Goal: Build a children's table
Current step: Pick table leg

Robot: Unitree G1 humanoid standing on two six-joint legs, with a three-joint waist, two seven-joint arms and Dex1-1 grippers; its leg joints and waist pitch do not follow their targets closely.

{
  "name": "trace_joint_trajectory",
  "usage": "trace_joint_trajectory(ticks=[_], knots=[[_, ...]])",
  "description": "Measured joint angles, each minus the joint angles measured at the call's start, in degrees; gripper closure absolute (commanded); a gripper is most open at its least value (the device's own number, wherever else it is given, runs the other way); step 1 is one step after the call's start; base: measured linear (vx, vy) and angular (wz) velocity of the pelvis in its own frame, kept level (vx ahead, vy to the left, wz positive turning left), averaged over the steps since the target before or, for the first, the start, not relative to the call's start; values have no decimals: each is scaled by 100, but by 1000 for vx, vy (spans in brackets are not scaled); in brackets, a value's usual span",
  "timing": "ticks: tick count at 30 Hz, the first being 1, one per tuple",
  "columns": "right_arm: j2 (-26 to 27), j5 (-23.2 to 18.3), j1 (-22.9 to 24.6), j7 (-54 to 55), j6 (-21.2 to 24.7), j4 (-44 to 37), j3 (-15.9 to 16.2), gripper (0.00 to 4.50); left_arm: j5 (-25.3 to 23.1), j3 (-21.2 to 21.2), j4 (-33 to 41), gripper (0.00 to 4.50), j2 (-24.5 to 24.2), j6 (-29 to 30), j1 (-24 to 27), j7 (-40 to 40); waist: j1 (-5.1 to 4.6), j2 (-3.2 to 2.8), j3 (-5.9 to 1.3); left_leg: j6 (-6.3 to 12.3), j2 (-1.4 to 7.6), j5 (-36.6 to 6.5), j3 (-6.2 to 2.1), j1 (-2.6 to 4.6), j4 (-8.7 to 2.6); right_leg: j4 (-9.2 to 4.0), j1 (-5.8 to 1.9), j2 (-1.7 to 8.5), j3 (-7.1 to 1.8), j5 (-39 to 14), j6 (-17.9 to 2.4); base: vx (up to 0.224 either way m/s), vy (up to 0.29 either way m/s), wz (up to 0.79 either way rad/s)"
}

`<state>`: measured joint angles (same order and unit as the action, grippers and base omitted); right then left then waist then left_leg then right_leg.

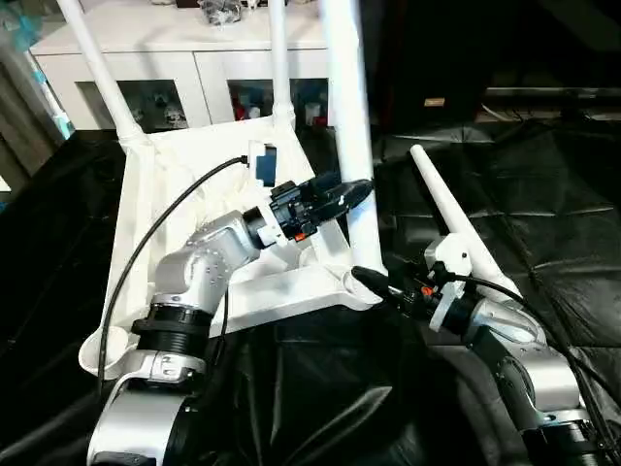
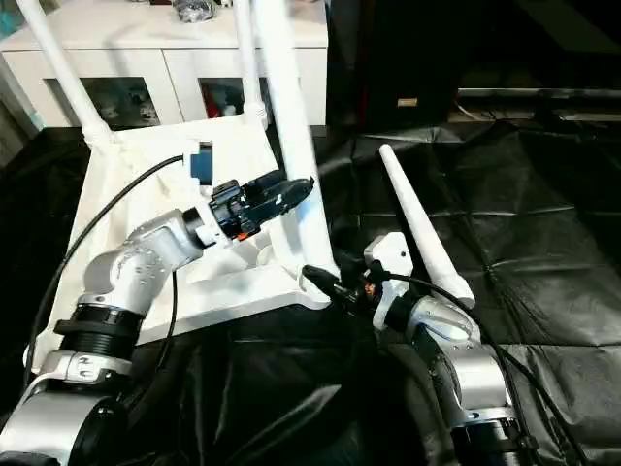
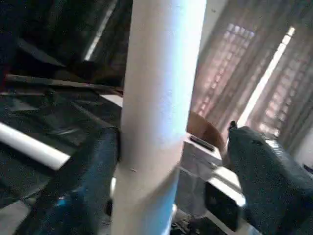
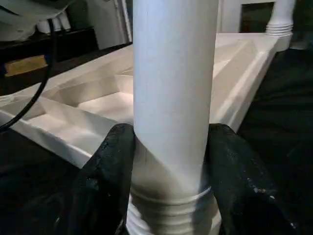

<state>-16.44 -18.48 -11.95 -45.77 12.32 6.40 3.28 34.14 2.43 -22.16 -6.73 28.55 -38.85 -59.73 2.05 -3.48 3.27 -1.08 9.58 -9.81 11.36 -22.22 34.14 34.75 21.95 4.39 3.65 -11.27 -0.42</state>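
The children's table (image 1: 194, 223) lies upside down on the black bench (image 1: 543, 194). The right end effector (image 4: 171, 161) pinches a leg (image 1: 351, 146) near its socket; the left end effector (image 3: 168, 161) is spread around that leg higher up

I am seeing daylight glowing through curtains (image 3: 254, 93) beyond the left gripper (image 3: 168, 161), whose fingers (image 3: 264, 171) are blurring. The white leg (image 4: 173, 93) is glaring softly, while black cloth (image 1: 505, 194) is glinting past the right gripper (image 1: 374, 282).
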Motion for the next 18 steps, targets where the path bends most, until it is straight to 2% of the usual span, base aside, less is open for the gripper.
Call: trace_joint_trajectory(ticks=[4, 7, 10, 18], knots=[[-10, -80, 1, -103, 66, -1, 49, 261, -14, -255, 106, 30, -30, 38, 55, -229, 0, 0, 0, 0, 0, 0, 0, 3, 0, 0, -2, 0, 0, 0, 0, 0, 0, 0], [-12, -110, 1, -104, 77, -1, 61, 261, -16, -285, 105, 30, -27, 42, 62, -245, -16, 0, 0, -1, 0, 1, 0, 6, 0, 1, -2, 0, 0, 0, 0, 0, 0, 0], [-46, -141, 19, -182, 121, -35, 64, 261, -25, -329, 96, 5, -32, 45, 59, -297, -7, -8, 0, -1, 0, 1, 0, 5, 0, 1, -3, 0, 0, 0, 1, 0, 0, 0], [-231, -346, 112, -678, 334, -310, 227, 262, -185, -519, -234, 0, 36, 60, -133, -493, -1, -15, 1, -1, 1, 1, 0, 2, 0, -1, -4, 0, 2, 0, 1, 0, 0, 0]])
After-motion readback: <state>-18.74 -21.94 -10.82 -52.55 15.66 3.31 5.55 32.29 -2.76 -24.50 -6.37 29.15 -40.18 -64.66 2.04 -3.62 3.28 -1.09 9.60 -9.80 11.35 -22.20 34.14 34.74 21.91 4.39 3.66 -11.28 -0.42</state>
